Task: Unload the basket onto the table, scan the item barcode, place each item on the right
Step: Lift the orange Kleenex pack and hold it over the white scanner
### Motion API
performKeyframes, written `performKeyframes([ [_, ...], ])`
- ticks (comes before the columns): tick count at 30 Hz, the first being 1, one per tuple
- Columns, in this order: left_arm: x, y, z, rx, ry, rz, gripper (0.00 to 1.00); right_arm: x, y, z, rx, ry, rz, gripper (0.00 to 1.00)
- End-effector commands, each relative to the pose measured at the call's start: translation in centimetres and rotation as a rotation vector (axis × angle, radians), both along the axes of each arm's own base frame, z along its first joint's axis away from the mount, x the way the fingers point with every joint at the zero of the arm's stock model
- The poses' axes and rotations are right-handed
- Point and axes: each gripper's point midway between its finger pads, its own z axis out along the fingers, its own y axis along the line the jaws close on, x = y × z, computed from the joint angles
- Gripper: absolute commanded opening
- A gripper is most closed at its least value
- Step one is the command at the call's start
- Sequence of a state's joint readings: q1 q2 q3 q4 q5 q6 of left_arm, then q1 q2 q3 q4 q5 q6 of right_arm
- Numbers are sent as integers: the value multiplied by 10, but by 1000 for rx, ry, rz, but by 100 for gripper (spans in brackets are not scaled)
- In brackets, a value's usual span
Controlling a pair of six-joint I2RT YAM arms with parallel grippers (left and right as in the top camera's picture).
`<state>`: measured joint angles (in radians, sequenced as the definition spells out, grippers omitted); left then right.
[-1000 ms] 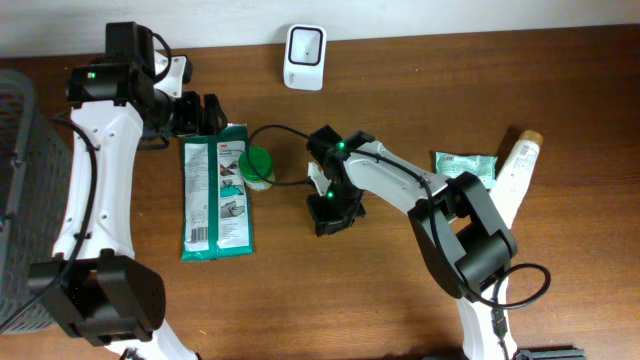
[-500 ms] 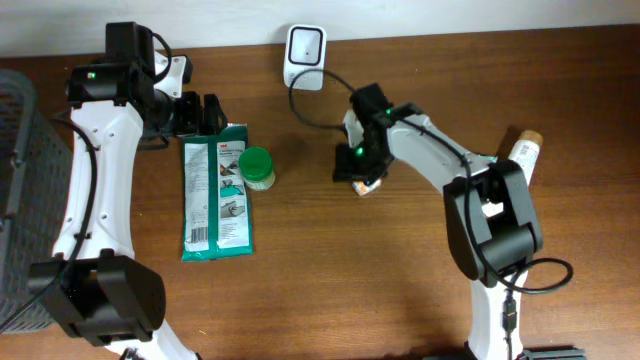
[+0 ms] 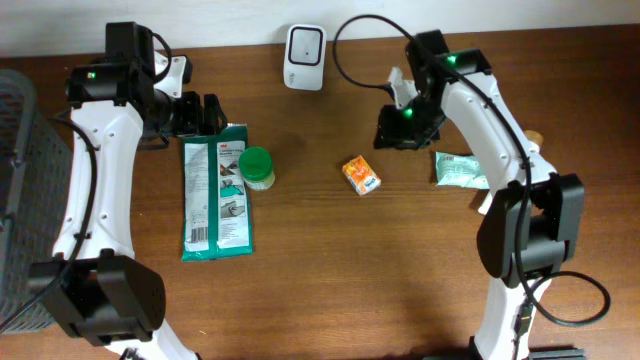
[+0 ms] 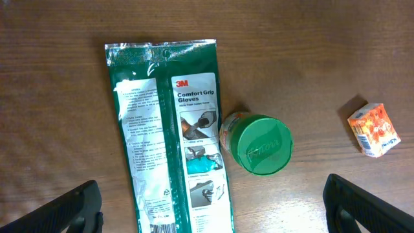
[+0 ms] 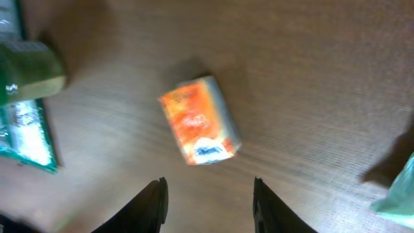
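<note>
**Right gripper** [image 5: 208,206]: the fingers stand apart with nothing between them. It hangs clear of the surface near the back edge of the tabletop [image 3: 300,300], to the right of the scanner [image 3: 304,45].

**Left gripper** [image 3: 205,112]: spread wide and empty, at the back end of the glove pack [image 3: 217,190]. The green-lidded jar [image 3: 256,167] touches that pack's right side.

**Item:** the orange packet [image 3: 361,175] lies free and flat near the tabletop's centre, well apart from the jar. It is centred in the right wrist view, so I judge it the item concerned. No barcode is legible on the face that shows.

**Recommendation:**
- Bring the right gripper straight down over the packet.
- Set the fingers across its narrow sides and close gently, as the wrapper looks soft.
- Leave the printed faces uncovered.
- Turn the packet before the scanner until the code faces it squarely.
</note>
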<state>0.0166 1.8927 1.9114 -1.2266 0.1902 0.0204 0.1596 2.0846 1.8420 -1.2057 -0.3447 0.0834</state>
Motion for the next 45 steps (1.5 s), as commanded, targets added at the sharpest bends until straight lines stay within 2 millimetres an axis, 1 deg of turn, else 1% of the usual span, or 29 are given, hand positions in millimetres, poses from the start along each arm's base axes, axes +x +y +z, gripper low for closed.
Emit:
performKeyframes([
  [1, 2, 2, 0, 4, -5, -12, 99, -12, -4, -30, -21, 21, 26, 40],
  [4, 2, 2, 0, 4, -5, -12, 99, -20, 4, -60, 29, 27, 32, 40],
  [7, 2, 2, 0, 4, -5, -12, 99, -22, 6, -74, 42, 19, 34, 40],
  [12, 2, 2, 0, 4, -5, -12, 99, -25, 15, -85, 102, 21, 38, 40],
  [15, 2, 2, 0, 4, -5, -12, 99, -27, 17, -92, 111, 44, 39, 39],
  [20, 2, 2, 0, 4, -5, -12, 99, -36, 25, -112, 131, 106, 52, 39],
  [22, 2, 2, 0, 4, -5, -12, 99, -37, 25, -115, 130, 112, 51, 38],
  [23, 2, 2, 0, 4, -5, -12, 99, -36, 25, -117, 130, 112, 51, 27],
  [24, 2, 2, 0, 4, -5, -12, 99, -36, 25, -118, 130, 113, 51, 21],
  [26, 2, 2, 0, 4, -5, -12, 99, -36, 25, -118, 130, 113, 50, 5],
  [28, 2, 2, 0, 4, -5, -12, 99, -35, 26, -114, 142, 126, 17, 4],
  [29, 2, 2, 0, 4, -5, -12, 99, -35, 29, -110, 169, 126, 17, 4],
  [31, 2, 2, 0, 4, -5, -12, 99, -35, 41, -91, 274, 122, 22, 4],
  [32, 2, 2, 0, 4, -5, -12, 99, -35, 50, -74, 362, 110, 45, 4],
  [34, 2, 2, 0, 4, -5, -12, 99, -37, 68, -34, 546, 75, 108, 4],
  [36, 2, 2, 0, 4, -5, -12, 99, -43, 87, 17, 760, 24, 189, 4],
  [39, 2, 2, 0, 4, -5, -12, 99, -49, 96, 55, 918, -7, 230, 4],
  [43, 2, 2, 0, 4, -5, -12, 99, -58, 102, 106, 1188, -26, 284, 4],
  [45, 2, 2, 0, 4, -5, -12, 99, -58, 102, 107, 1192, -11, 274, 4],
])
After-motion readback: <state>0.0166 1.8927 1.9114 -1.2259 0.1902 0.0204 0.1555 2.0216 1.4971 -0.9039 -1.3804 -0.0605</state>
